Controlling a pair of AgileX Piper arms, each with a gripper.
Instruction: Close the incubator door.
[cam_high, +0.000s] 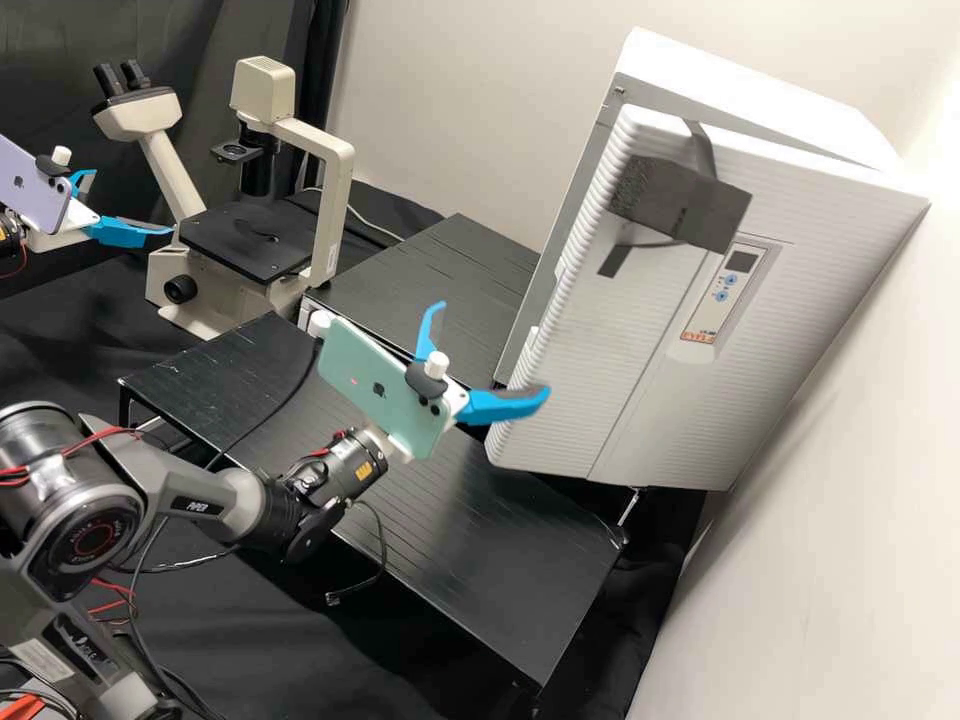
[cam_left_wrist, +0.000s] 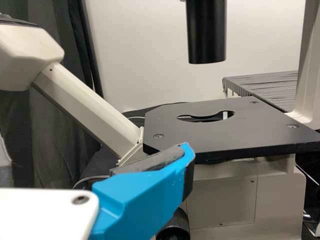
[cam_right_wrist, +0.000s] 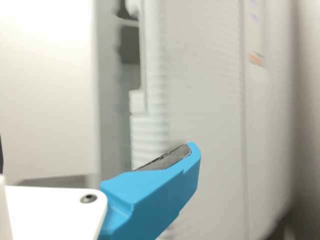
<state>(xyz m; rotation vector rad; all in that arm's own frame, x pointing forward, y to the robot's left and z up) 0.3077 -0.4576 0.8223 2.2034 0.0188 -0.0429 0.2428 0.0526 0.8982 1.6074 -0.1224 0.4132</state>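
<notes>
In the high view the incubator door (cam_high: 590, 360), a white ridged panel, stands slightly ajar from the incubator body (cam_high: 740, 95), the gap wider at its left edge. My right gripper (cam_high: 494, 348) is open, one finger in front of the door's lower left edge; whether they touch I cannot tell. The door (cam_right_wrist: 205, 125) rises beside one finger of the right gripper (cam_right_wrist: 97, 150) in the right wrist view, a dark gap along its edge. At the high view's left edge my left gripper (cam_high: 132, 202) is open by the microscope; the left wrist view shows the left gripper (cam_left_wrist: 95, 155) near the microscope stage (cam_left_wrist: 225, 132).
The beige microscope (cam_high: 325, 190) stands at the back left. A low black rack (cam_high: 450, 520) extends below the right arm and the incubator. Black cables hang beside that arm, and a white wall (cam_high: 820, 500) borders the incubator's right side.
</notes>
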